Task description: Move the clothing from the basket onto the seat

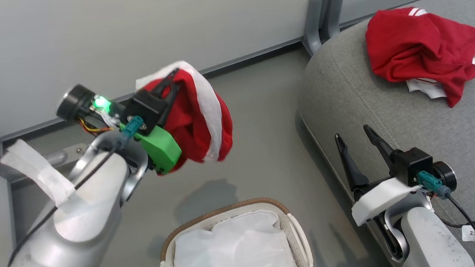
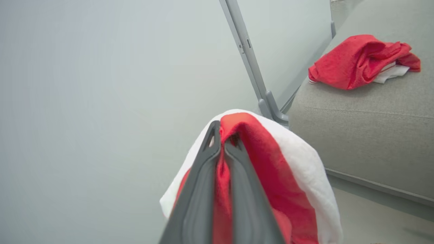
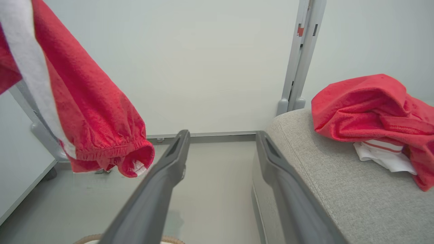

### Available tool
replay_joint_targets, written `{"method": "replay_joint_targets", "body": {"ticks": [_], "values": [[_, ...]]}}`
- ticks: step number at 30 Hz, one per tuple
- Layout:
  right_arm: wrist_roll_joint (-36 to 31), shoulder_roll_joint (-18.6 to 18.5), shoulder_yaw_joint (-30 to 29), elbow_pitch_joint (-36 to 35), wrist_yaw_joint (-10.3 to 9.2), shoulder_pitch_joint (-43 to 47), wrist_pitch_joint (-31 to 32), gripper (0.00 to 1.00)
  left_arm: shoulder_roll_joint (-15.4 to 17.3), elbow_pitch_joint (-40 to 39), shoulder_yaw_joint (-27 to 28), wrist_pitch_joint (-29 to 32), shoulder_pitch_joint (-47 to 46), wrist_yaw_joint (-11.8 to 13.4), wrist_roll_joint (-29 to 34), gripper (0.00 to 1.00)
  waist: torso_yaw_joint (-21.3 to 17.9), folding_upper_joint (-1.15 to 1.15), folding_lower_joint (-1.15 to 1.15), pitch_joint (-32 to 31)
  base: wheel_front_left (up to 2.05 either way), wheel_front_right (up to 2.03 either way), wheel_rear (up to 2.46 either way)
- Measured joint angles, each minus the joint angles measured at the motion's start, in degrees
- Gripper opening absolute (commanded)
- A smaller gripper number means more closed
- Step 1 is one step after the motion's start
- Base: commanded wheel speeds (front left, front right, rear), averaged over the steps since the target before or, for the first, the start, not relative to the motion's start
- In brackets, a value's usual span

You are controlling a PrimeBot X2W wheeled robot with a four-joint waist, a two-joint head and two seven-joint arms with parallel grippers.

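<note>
Left gripper (image 1: pixel 170 77) clenched on held garment (image 1: pixel 203 119), high at 11 o'clock of basket (image 1: pixel 225 208), probably to clear its rim. Seat (image 1: pixel 363 101) at 2 o'clock; heaped garment (image 1: pixel 418 52) lies there. Right gripper (image 1: pixel 352 131) spread, carrying nothing, beside seat edge.

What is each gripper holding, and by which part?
The left gripper pinches a red garment at a fold near its white stripe; the right gripper is open, empty.
</note>
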Motion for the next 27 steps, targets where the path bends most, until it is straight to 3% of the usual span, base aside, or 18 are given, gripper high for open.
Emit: {"method": "replay_joint_targets", "body": {"ticks": [11, 27], "values": [[-0.52, -0.02, 5.22, 0.23, 0.0, -1.6, 0.0, 1.0, 2.05, -2.35, 2.44, 4.49, -10.42, -0.02, -1.86, 0.0, 0.21, 0.0, 0.0, -4.64, 0.0, 0.0, 0.0], [-1.58, 0.0, 14.37, 1.09, 0.0, -5.18, 0.0, 1.0, -2.8, -1.78, -0.79, 5.46, -17.19, -0.08, -3.61, 0.0, 2.71, 0.0, 0.0, -6.97, 0.0, 0.0, 0.0]]}}
